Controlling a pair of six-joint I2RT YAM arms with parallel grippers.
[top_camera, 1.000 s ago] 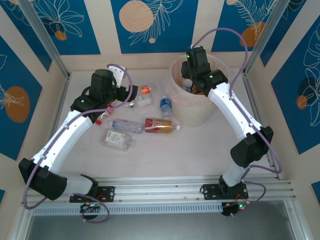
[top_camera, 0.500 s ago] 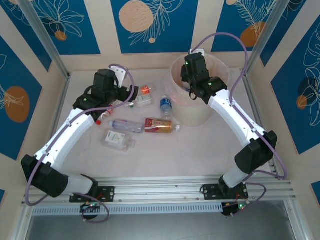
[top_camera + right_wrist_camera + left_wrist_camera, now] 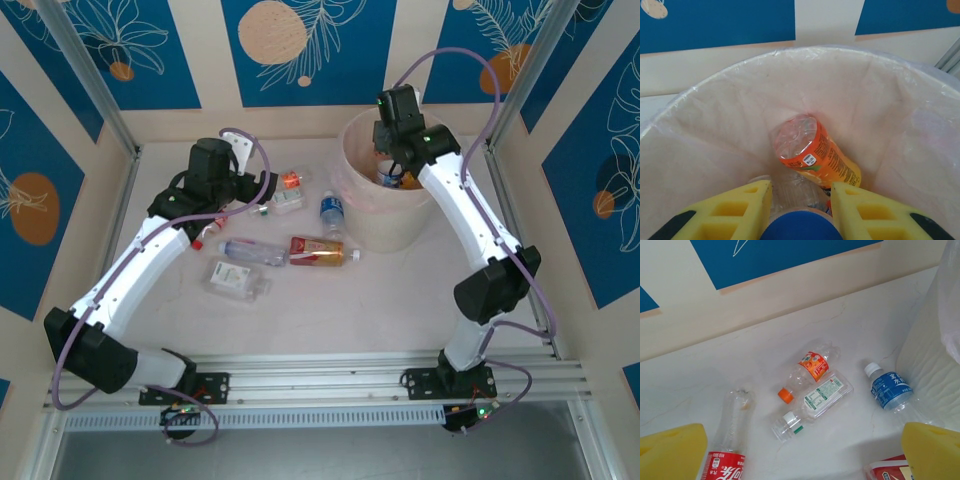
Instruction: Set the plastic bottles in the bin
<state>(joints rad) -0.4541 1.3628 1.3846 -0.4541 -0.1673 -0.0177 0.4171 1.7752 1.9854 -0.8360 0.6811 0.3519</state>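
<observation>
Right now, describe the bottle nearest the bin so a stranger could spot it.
Start at the big cream-white bin on the far right. Beside its left wall lies a small clear bottle; unlike its neighbours, it wears a blue label.

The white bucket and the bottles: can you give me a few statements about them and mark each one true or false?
1. An orange-labelled bottle lies inside the bin. True.
2. The left hand is gripping a bottle. False: it is wide open, holding nothing, above bottles on the table.
3. Every bottle is in the bin. False: several lie on the table, such as the blue-labelled bottle beside the bin.
4. The right hand is over the bin, closed on a blue-capped bottle. True.
</observation>
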